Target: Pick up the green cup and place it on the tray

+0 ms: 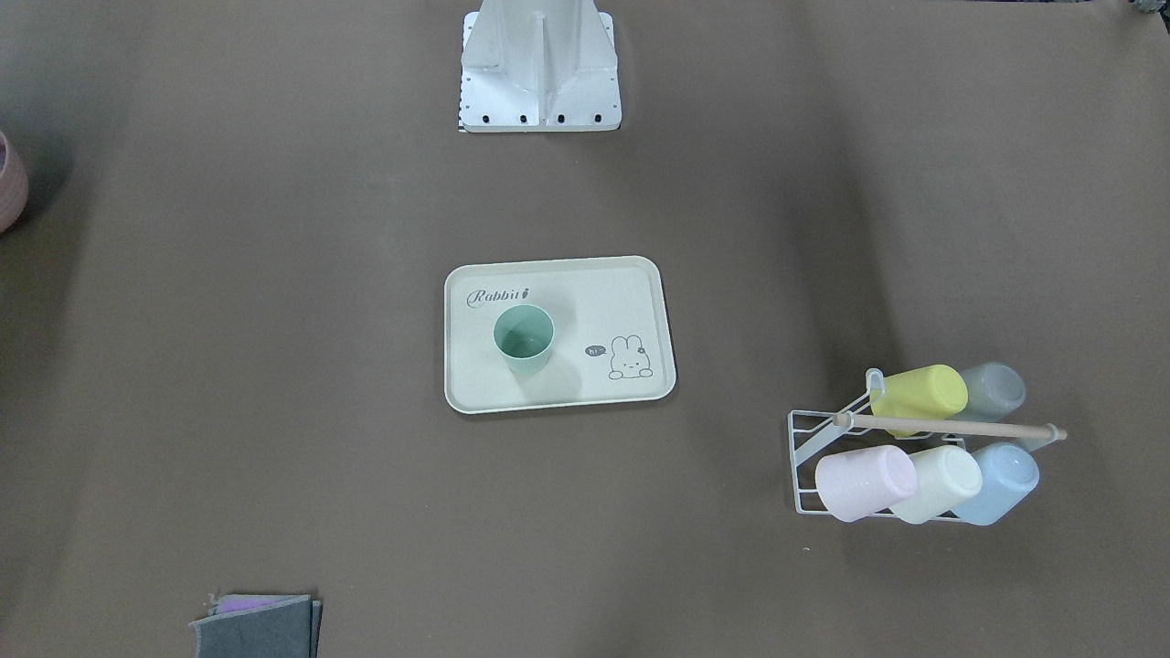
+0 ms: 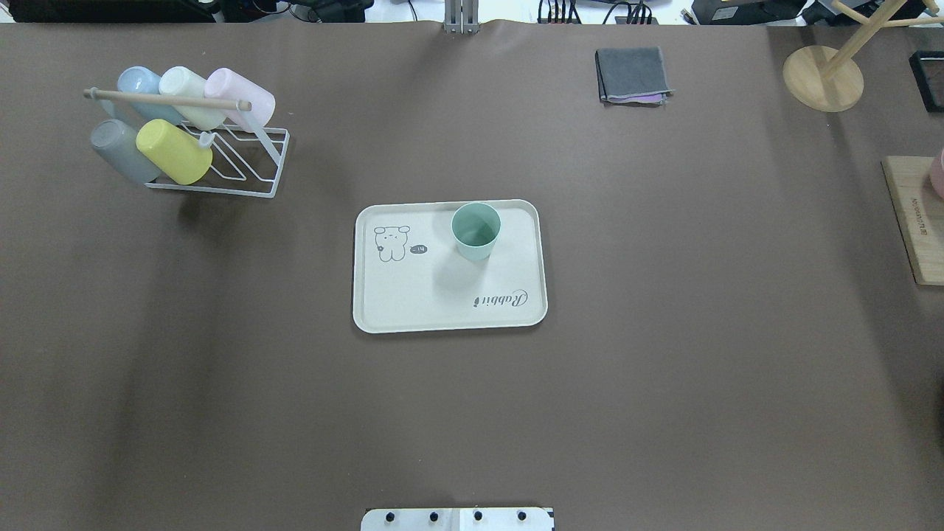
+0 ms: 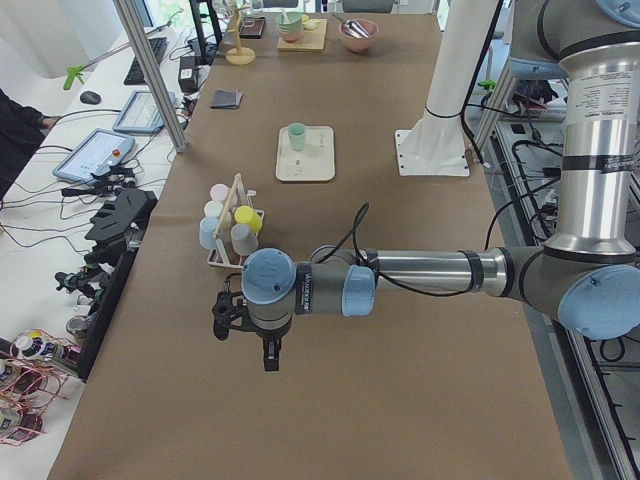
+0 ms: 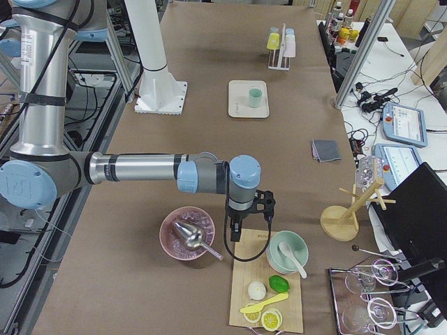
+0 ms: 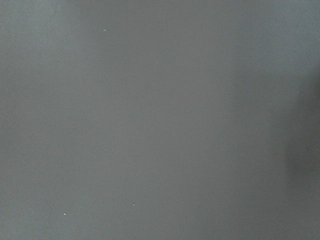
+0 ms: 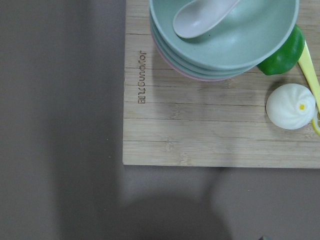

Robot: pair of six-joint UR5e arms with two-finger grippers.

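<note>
The green cup (image 1: 524,340) stands upright on the cream tray (image 1: 567,388) at the middle of the table, close to the "Rabbit" script. It also shows in the overhead view (image 2: 476,231) on the tray (image 2: 413,299). Both grippers are far from it and show only in the side views. The left gripper (image 3: 246,342) hangs over bare table beyond the cup rack. The right gripper (image 4: 251,220) hangs over a wooden board's edge at the other table end. I cannot tell whether either is open or shut.
A white wire rack (image 2: 221,173) with several pastel cups lies at the table's left. A folded grey cloth (image 2: 632,74) and a wooden stand (image 2: 822,77) are at the far side. A wooden board (image 6: 200,130) carries stacked bowls (image 6: 225,45), next to a pink bowl (image 4: 187,234).
</note>
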